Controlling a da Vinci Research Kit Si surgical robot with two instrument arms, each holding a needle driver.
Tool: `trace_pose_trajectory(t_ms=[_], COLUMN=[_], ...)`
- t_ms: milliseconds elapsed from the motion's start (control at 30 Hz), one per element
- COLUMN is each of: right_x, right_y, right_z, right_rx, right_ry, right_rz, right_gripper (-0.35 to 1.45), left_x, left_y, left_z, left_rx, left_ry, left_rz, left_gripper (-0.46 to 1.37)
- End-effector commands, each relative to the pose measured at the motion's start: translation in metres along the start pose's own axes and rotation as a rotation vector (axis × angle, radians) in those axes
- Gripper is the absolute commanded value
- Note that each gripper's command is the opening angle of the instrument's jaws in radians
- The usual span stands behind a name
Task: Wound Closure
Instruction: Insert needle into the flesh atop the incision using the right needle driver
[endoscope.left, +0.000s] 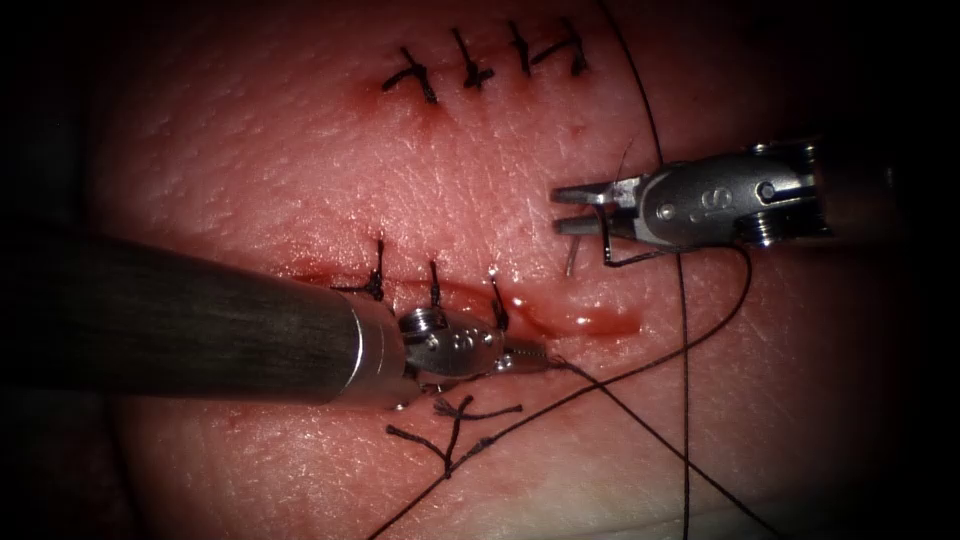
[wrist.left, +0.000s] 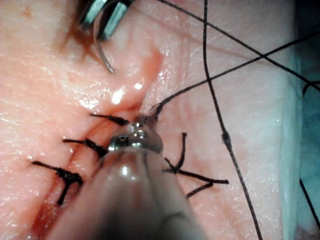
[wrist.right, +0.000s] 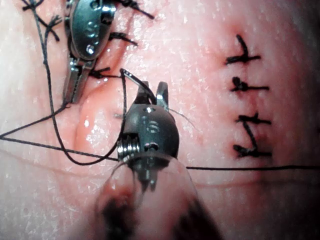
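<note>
Right tool: my right tool (endoscope.left: 580, 210) sits right of centre in the endoscope frame, above the cut; its jaws are clamped on the needle (endoscope.left: 600, 250), which hangs free of the tissue (endoscope.left: 300, 170).
Needle: I judge the grip to be near the thread end of the curve; the tip (endoscope.left: 568, 270) points down towards the cut, just above the skin. In the left wrist view the needle (wrist.left: 102, 50) curves from the jaws to a bare point.
Left tool: my left tool (endoscope.left: 530, 355) comes in from the lower left, tip just below the cut, jaws together on the thread (endoscope.left: 690, 340) close to where it leaves the tissue.
Cut: the cut (endoscope.left: 560, 318) runs left to right across mid-frame; three stitches (endoscope.left: 436, 285) close its left part, and its right end lies open with red fluid (endoscope.left: 600, 322).
Key relation: the open end lies straight below the needle tip and just right of the left tool; the right tool is the one with the needle, the left is nearer the cut.
Other stitches: a finished row (endoscope.left: 490, 65) at top centre; cut ends (endoscope.left: 455, 430) below the left tool.
Writing: a mark like "S" on the right tool's body; I can't read it with certainty.
</note>
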Motion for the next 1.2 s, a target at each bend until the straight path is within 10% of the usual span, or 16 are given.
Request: trace_pose_trajectory(t_ms=[33, 1200], right_x=[0.0001, -0.0032], right_y=[-0.0001, -0.0023], right_z=[0.0, 0.0038], right_rx=[0.008, 0.245], right_ry=[0.002, 0.047], right_rz=[0.012, 0.795], right_gripper=[-0.35, -0.35], left_x=[0.0, -0.0002], left_y=[0.0, 0.0001], left_z=[0.0, -0.0003], left_rx=[0.002, 0.005], left_ry=[-0.001, 0.002], left_rz=[0.0, 0.001], left_gripper=[-0.06, -0.12])
